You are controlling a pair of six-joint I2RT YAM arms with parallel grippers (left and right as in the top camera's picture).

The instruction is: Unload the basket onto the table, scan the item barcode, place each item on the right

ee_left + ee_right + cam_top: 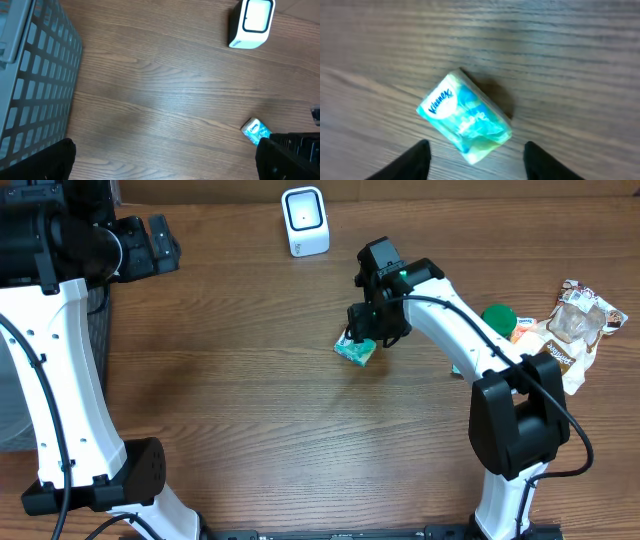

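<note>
Hovering over the tissue pack [465,117] with jaws parted and empty, our right gripper [476,155] leaves it free on the table [250,400], near and right of the scanner [305,220]; we judge pickup pending, needing a squared grasp, barcode turned scannerward.

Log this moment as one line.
right gripper: open, above tissue pack | tissue pack: on table, not held | left gripper: open, empty | scanner: apart from pack

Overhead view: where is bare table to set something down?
Bare wood runs wide between the basket and the Kleenex pack, and in front of the scanner. Crowded at the right edge: green lid and snack bags.
</note>
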